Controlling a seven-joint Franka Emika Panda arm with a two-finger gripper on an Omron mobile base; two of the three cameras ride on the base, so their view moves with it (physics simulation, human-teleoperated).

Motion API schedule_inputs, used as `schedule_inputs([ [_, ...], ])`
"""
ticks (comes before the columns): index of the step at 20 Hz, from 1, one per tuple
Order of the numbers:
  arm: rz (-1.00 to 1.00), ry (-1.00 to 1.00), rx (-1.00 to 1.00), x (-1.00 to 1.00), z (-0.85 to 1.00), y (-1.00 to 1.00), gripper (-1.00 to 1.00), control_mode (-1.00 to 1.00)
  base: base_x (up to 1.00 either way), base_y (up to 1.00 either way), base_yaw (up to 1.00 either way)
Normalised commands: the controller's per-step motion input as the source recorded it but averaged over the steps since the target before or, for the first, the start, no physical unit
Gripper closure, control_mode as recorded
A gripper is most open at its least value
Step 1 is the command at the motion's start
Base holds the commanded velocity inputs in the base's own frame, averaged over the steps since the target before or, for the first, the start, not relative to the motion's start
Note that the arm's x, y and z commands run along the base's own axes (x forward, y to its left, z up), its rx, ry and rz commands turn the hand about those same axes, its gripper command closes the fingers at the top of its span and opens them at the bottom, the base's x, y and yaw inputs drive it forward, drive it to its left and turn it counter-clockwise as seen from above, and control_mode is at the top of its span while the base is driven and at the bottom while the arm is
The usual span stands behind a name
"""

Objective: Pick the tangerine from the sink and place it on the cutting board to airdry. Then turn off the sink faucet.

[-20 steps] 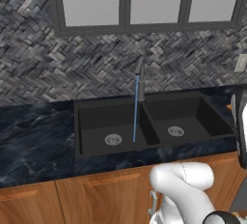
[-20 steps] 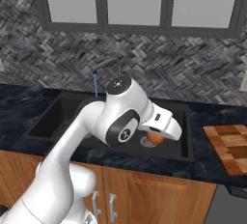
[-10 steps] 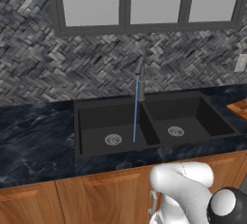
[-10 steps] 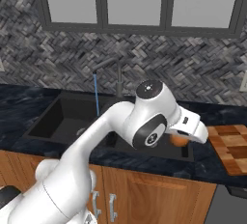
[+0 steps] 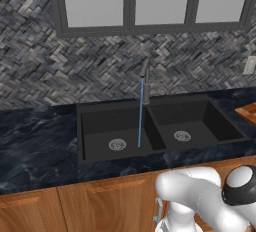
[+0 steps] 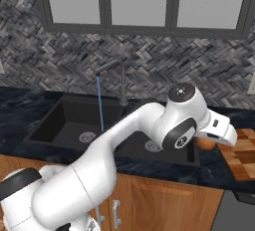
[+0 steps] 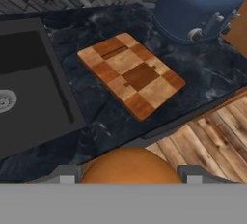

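The tangerine (image 7: 130,166) sits pinched between the jaws of the gripper (image 6: 208,142), held in the air over the dark surface (image 7: 111,121) between the sink (image 7: 29,97) and the cutting board (image 7: 130,75). A blue stream runs from the sink faucet (image 5: 145,78).

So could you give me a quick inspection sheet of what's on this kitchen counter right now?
Surface: dark marbled counter.
Tangerine: between the gripper fingers, beside the sink's right rim, not yet over the board.
Cutting board: bare, flat on the counter.
Sink: both basins hold only their drains.
Sink faucet: blue stream running into the left basin.
Clutter: blue toaster behind the board.
Cables: nothing seen.
Surroundings: herringbone tile wall, wall cabinets.
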Motion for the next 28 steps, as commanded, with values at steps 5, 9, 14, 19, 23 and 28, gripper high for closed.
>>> schedule_inputs([
  [5, 0.00, 0.00, 0.00, 0.25, -0.20, -0.40, 1.00, -1.00, 0.00, 0.00, 0.00],
  [9, 0.00, 0.00, 0.00, 0.28, -0.30, -0.38, 1.00, -1.00, 0.00, 0.00, 0.00],
  [14, 0.00, 0.00, 0.00, 0.37, -0.28, -0.36, 1.00, -1.00, 0.00, 0.00, 0.00],
  [19, 0.00, 0.00, 0.00, 0.33, -0.18, -0.37, 1.00, -1.00, 0.00, 0.00, 0.00],
  [23, 0.01, 0.00, 0.03, 0.19, -0.23, -0.32, 1.00, -1.00, 0.00, 0.00, 0.00],
  [28, 0.03, 0.00, 0.09, 0.08, -0.28, -0.24, 1.00, -1.00, 0.00, 0.00, 0.00],
])
